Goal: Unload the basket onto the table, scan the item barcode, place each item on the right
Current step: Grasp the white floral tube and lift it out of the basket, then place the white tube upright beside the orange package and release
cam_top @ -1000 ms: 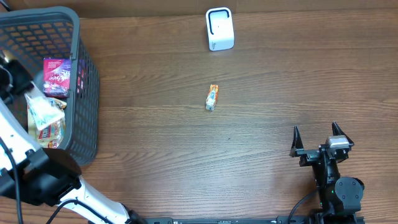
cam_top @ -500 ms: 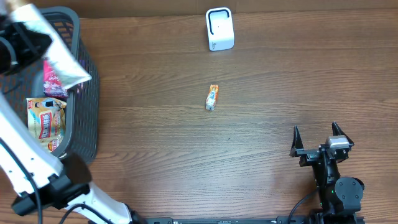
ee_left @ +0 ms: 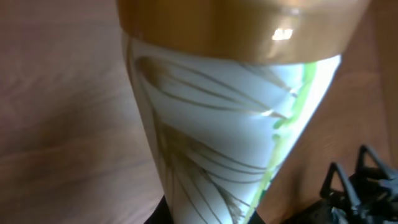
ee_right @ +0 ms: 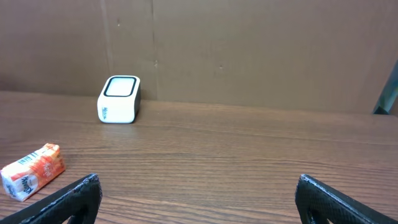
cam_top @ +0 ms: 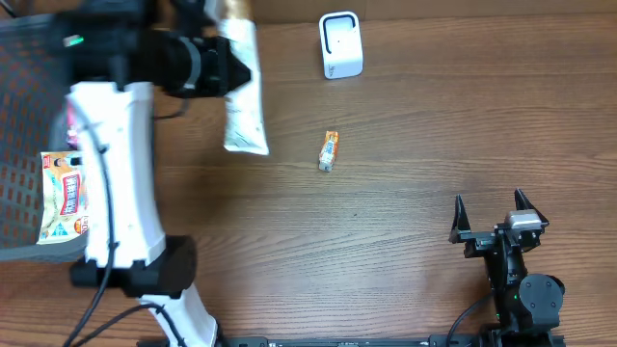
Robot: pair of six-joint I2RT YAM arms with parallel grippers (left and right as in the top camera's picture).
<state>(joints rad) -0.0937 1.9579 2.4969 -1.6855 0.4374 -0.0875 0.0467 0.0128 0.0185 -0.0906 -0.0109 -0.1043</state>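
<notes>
Clenched in the left hand [cam_top: 229, 66], above the far left part of the counter [cam_top: 405, 270]: a white squeeze tube with a gold cap at one end. Held up off the wood, gold end toward the far edge, plain end toward the near edge. A black fingertip visible from overhead, across the tube. From the left wrist camera, almost nothing but the tube [ee_left: 230, 124]: glossy white, thin brown leaf lines, a green stripe down one side, the gold cap along the top of the picture, blurred brown wood behind.

Near the middle of the far edge: a small white scanner [cam_top: 340, 45] with a dark-rimmed face, upright, to the right of the tube and apart from it. Visible from the right wrist too [ee_right: 119, 99], in front of a brown board wall.

Toward the middle of the counter, on the near side of the scanner: a small orange packet [cam_top: 330, 151], flat on the wood, touching nothing.

At the left edge: a dark mesh basket [cam_top: 21, 106], blurred, with a printed snack bag [cam_top: 65, 193] in it, beside the white left arm [cam_top: 120, 173].

At the near right corner: the right hand [cam_top: 490, 204], released, fingers spread wide, holding nothing, pointing toward the far edge. In its own camera [ee_right: 198, 190], only two black fingertips at the bottom corners.
</notes>
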